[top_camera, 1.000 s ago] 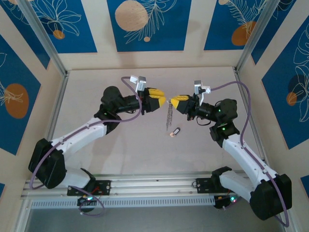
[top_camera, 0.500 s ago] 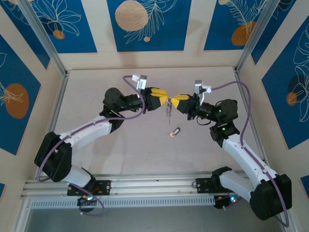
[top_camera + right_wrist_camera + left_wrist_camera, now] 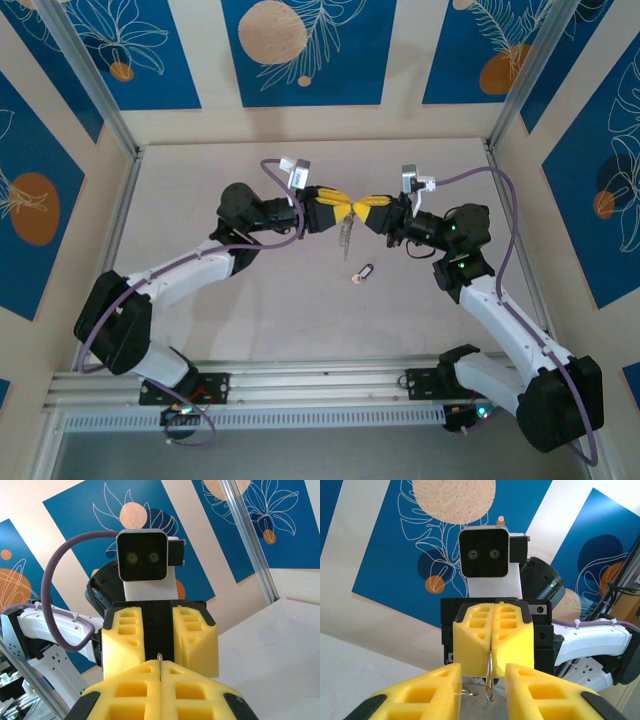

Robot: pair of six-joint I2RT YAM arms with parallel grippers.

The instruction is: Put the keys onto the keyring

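Observation:
The keyring is a thin grey loop hanging above the table's middle. My right gripper is shut on its top edge. In the right wrist view the ring's rim pokes up from the seam of the closed right gripper. My left gripper faces it nose to nose and is open. In the left wrist view the left gripper has a finger on each side of the hanging keyring without touching it. The keys, one tiny dark oblong piece with a tan end, lie on the table below the ring.
Beige walls with blue leaf panels close in the back and sides. Metal frame posts stand at the back corners. An aluminium rail runs along the near edge by the arm bases.
My left gripper has moved right until it meets the right gripper's tips, and its jaws have narrowed around the ring. The right gripper, ring and key have stayed put.

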